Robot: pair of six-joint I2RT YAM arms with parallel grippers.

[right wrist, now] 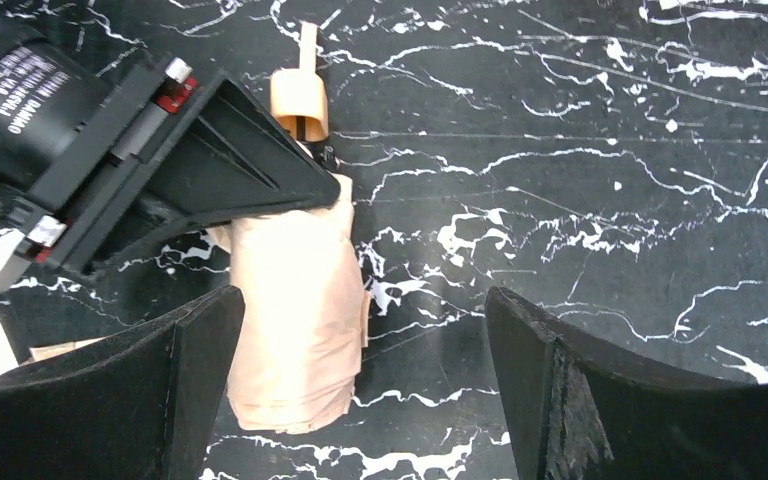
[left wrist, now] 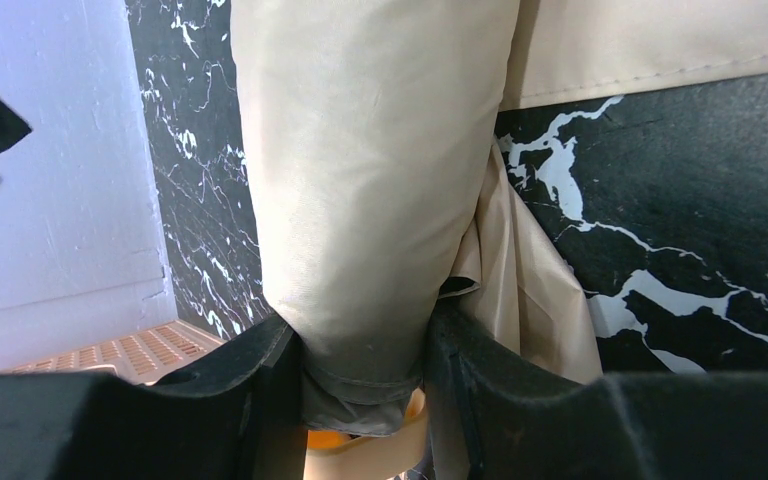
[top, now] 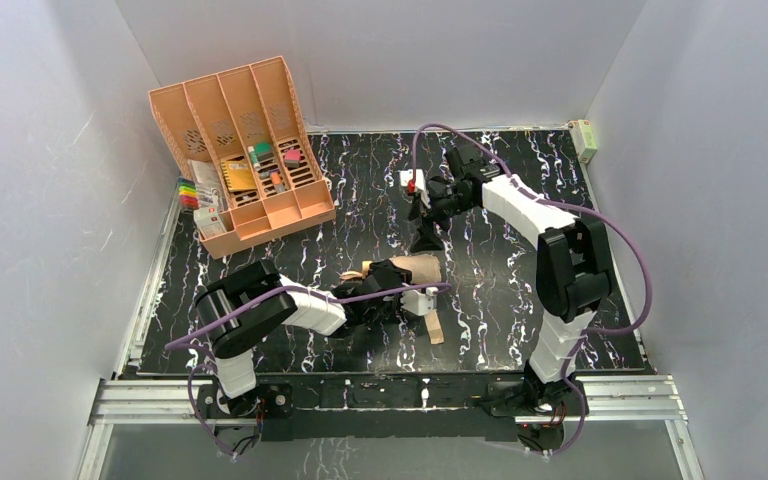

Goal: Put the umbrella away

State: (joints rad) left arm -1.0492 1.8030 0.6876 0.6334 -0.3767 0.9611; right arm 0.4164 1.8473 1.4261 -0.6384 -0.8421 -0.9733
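The peach-beige folded umbrella (top: 415, 268) lies on the black marble table (top: 500, 290) near the middle front. My left gripper (top: 388, 292) is shut on it: in the left wrist view the fingers (left wrist: 460, 380) pinch the rolled fabric (left wrist: 370, 170) close to its end. My right gripper (top: 426, 238) hangs open just behind the umbrella, touching nothing. In the right wrist view the umbrella (right wrist: 295, 310) lies beside the left finger of the open gripper (right wrist: 360, 400), with the handle end (right wrist: 300, 95) beyond. A tan strap (top: 434, 325) trails toward the front.
The orange slotted organizer (top: 245, 150) stands at the back left, holding small items, with coloured markers (top: 188, 192) beside it; its edge shows in the left wrist view (left wrist: 130, 350). A small box (top: 583, 140) sits at the back right corner. Grey walls enclose the table.
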